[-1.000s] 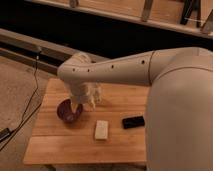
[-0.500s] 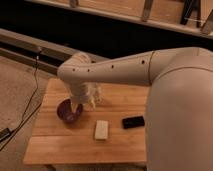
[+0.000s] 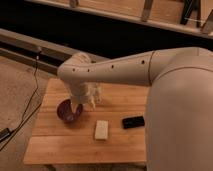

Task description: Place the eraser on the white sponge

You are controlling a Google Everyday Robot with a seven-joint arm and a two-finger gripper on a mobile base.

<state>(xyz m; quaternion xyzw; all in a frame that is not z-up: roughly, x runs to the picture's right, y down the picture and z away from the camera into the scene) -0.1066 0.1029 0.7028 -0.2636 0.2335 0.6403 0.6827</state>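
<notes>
My tool (image 3: 83, 102) hangs over the back-left of the counter (image 3: 55, 146), at the right rim of the purple bowl (image 3: 64, 112). It's spread wide and holding neither task piece. The eraser (image 3: 133, 122) lies flat to the right, near the white sponge (image 3: 101, 129) but apart from it, with bare wood between them. My own arm (image 3: 125, 70) spans the back edge. The front of the counter lies open, and a cable (image 3: 27, 107) trails on the floor to the left.

Bowl (image 3: 63, 109) at table (image 3: 60, 145) left, gripper (image 3: 87, 100) above its rear right rim, sponge (image 3: 101, 129) front-right of bowl, eraser (image 3: 133, 122) right of sponge, apart.
</notes>
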